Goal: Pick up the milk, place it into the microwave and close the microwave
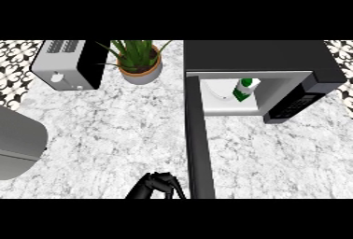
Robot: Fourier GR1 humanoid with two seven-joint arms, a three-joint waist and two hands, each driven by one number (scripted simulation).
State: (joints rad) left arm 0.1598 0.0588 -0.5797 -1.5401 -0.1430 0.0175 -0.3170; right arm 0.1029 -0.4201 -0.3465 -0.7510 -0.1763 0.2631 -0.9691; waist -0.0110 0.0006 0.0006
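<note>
1. One hand (157,185) is showing — black, coming up from the lower edge near the middle of the view, just left of the door's near end. Which arm it belongs to is not clear from this view; going by its place left of centre, it is probably the left hand.
2. Its fingers are curling inward, spread apart, and holding nothing. Whether they are touching the door is hard to tell.
3. The milk (244,88) is standing inside the microwave (276,58), on the white floor of the cavity, toward its right side and leaning a little; beside it, a round white plate is lying in the cavity.
4. The door (198,140) is standing wide open, reaching from the cavity's left edge toward the lower edge of the view.
5. A toaster (66,63) is sitting at the upper left of the marble counter (110,130), and a plant (140,58) in a pot is sitting between toaster and microwave — well apart from the hand.
6. A grey rounded shape (17,147) is filling the left edge; what it is cannot be told.
</note>
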